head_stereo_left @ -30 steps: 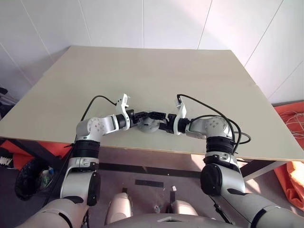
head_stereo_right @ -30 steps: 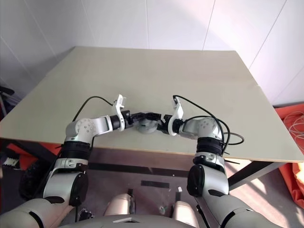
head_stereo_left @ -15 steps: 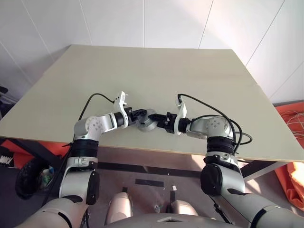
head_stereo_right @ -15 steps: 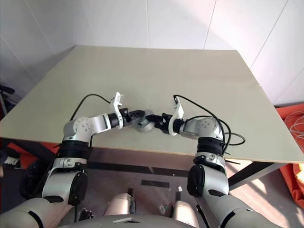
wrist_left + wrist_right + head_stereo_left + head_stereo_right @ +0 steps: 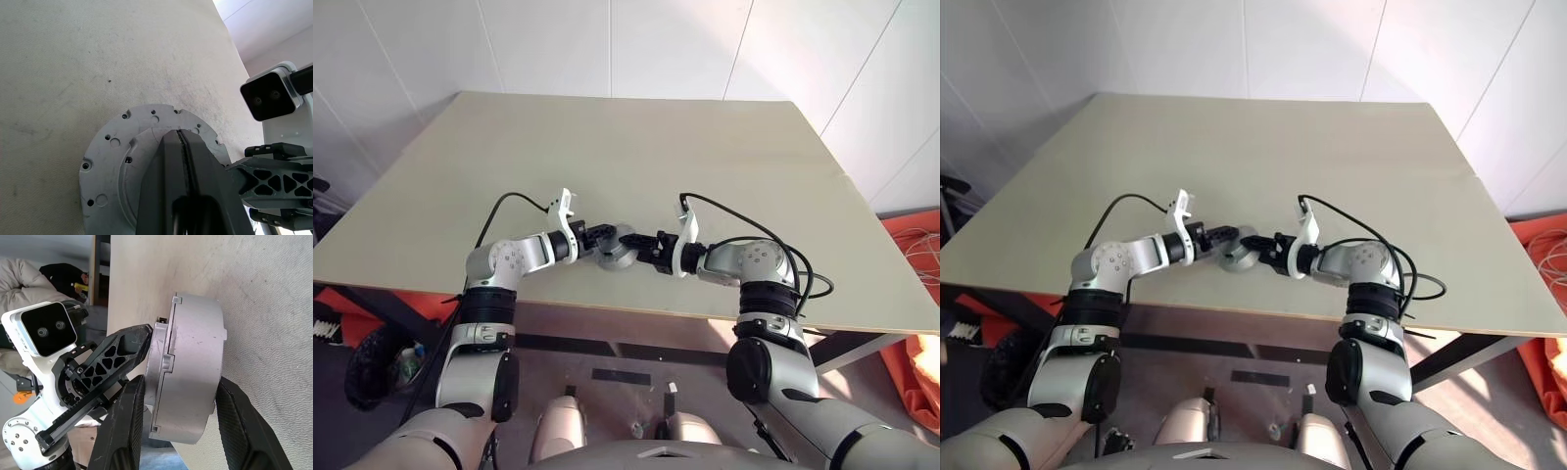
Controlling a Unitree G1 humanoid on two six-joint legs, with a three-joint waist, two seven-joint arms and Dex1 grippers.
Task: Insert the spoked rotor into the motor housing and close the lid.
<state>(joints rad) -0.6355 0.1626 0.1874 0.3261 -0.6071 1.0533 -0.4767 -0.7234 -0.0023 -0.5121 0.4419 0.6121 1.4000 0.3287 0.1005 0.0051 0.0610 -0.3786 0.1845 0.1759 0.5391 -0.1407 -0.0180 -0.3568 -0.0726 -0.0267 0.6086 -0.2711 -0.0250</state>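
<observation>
Both arms meet near the front edge of the beige table (image 5: 636, 147), grippers pointing toward each other over a single grey metal part.

Part: a silvery-grey round motor housing (image 5: 193, 367), drum-shaped, roughly level but somewhat tilted, with one flat face turned up. One face carries a wider flange plate with a ring of small drilled holes (image 5: 115, 161). In the head views the same part shows as a small grey lump (image 5: 621, 253) between the two grippers, at or just above the table surface; whether it rests on the table cannot be told.

Right gripper (image 5: 178, 421): two black fingers straddle the drum, one finger (image 5: 124, 426) against the flange side and the other against the far face. Jaws are half apart and clenched on the housing. In the head view it sits just right of the part (image 5: 651, 247).

Left gripper (image 5: 182, 161): fingers pressed together with only a thin seam between them, nothing held between the pads. The tips lie against the flange face of the housing, near its centre. From the right wrist view the left gripper's latticed black finger (image 5: 105, 364) touches the flange edge.

Interior of the housing cannot be seen from any view.
</observation>
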